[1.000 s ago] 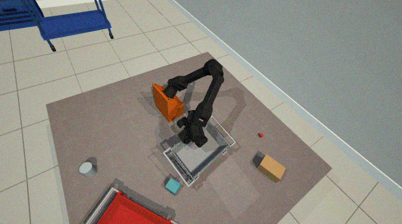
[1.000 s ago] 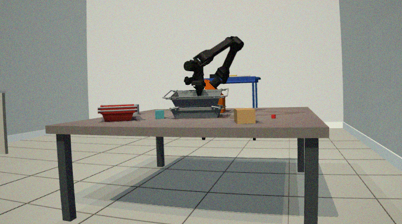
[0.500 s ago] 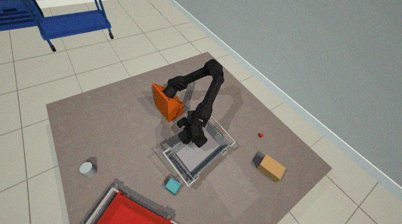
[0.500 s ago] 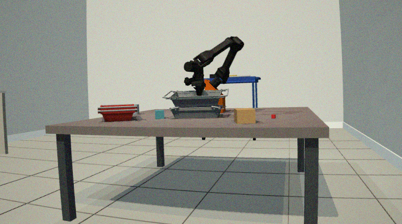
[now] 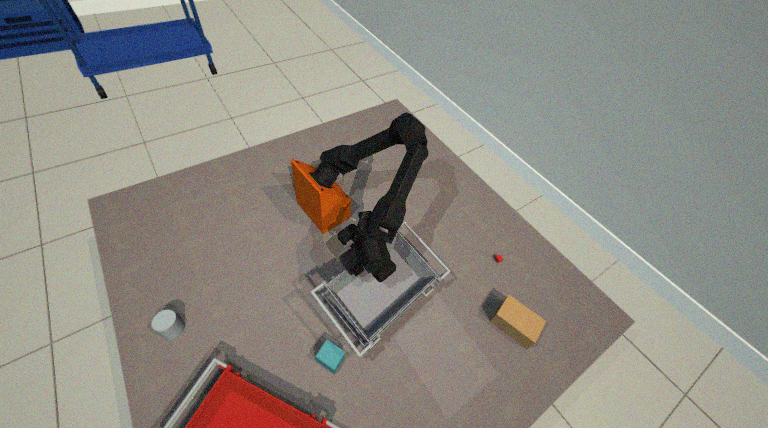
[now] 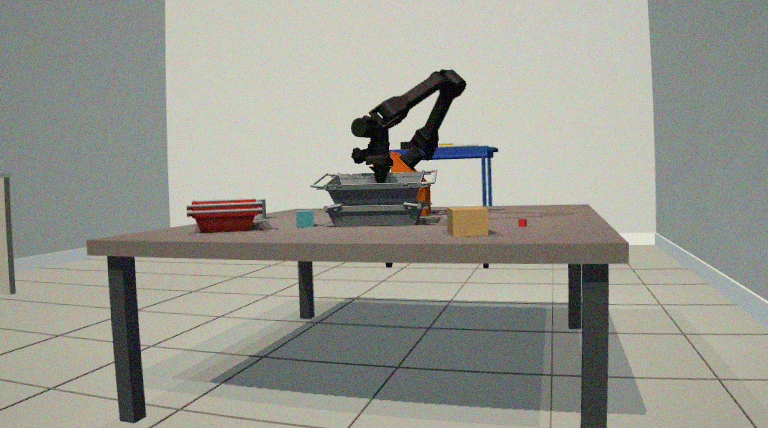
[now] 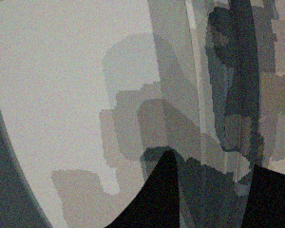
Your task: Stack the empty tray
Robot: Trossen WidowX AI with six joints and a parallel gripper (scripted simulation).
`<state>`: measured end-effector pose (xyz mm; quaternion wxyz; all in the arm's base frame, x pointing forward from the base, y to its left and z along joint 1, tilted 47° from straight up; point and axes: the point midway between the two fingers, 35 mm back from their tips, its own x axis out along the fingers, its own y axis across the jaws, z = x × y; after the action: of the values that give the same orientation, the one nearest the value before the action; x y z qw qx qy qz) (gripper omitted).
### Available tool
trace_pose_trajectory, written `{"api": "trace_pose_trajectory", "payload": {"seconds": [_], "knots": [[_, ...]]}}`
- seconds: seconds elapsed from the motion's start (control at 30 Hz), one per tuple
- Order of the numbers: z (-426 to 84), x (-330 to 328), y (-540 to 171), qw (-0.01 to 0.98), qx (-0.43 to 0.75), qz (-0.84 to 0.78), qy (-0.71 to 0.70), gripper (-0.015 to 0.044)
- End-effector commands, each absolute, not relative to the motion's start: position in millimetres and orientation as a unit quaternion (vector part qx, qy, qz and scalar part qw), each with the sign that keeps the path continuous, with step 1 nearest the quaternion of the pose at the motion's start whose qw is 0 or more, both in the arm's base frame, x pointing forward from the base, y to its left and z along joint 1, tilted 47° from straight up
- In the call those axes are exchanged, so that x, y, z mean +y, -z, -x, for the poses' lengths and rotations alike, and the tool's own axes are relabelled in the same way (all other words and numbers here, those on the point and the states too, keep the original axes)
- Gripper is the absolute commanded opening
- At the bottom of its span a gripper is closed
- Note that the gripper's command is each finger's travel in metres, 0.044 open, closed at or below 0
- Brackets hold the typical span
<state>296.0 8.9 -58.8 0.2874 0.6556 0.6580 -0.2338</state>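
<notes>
Centre of the exterior view: gripper (image 5: 352, 225) (image 6: 380, 178) clenched on a wall of the empty tray (image 5: 370, 301) (image 6: 362, 193) (image 7: 76, 57), which sits directly above the loaded tray (image 6: 373, 215). Lowering step, apparently. Next: confirm level seating on both bars, then release.

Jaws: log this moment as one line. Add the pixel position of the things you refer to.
jaws (image 5: 362, 264) (image 6: 381, 178): shut on upper tray (image 5: 370, 293) (image 6: 362, 194) | upper tray: above lower tray (image 6: 373, 216) | release: pending

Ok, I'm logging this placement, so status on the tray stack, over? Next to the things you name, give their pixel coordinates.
End effector (image 5: 355, 225) (image 6: 380, 178) shut on upper tray's wall. Upper tray (image 5: 376, 294) (image 6: 362, 194) over lower tray (image 6: 373, 216), not released. Nothing visibly blocking; contact with bars unclear.
</notes>
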Motion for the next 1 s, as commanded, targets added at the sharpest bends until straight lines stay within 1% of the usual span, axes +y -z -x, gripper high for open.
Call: {"api": "trace_pose_trajectory", "payload": {"seconds": [0.0, 0.97], "knots": [[-293.0, 12.6, 62.3, 0.282, 0.664, -0.651, 0.238, 0.0], [-295.3, 10.3, 60.2, 0.287, 0.659, -0.655, 0.234, 0.0]]}}
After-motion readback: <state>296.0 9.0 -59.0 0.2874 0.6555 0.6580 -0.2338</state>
